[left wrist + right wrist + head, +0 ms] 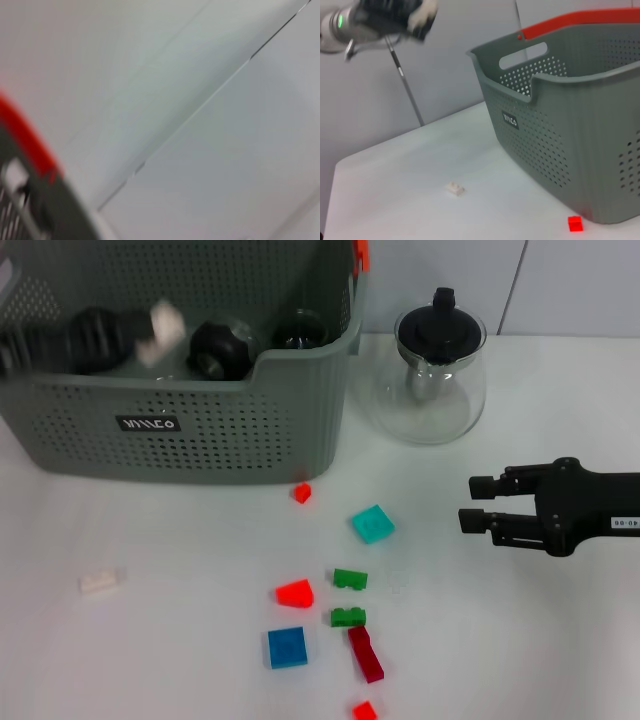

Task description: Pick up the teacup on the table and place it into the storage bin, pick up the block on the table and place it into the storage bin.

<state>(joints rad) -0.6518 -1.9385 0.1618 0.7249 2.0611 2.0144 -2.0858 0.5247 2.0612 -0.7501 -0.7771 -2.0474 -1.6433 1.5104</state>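
Left gripper (152, 332): a blur above the left half of the storage bin (190, 440); a pale smear shows at its tip, and it is grasping that pale thing.
Storage bin: grey-green, perforated, at the bench's (150, 660) far left corner, logo label on the near wall, orange tab (361, 254) on the right rim.
Inside the bin: two dark round shapes (220, 348) against the near wall's cut-out; what they are cannot be told.
White block (101, 582): alone near the bench's left edge, well apart from the bin's near wall.
Small red block (302, 493): just off the bin's near right corner.
Block cluster: mid-bench toward the near edge, with a red wedge (295, 592), a blue square (287, 647), two green bricks (349, 579), a teal tile (372, 524), a dark red bar (366, 654) and a red piece (364, 710) at the near edge.
Glass teapot (437, 365): upright with its black lid on, just right of the bin at the far edge.
Right gripper (478, 502): fingers spread and empty, low over the bench's right side, pointing toward the blocks, apart from all of them.
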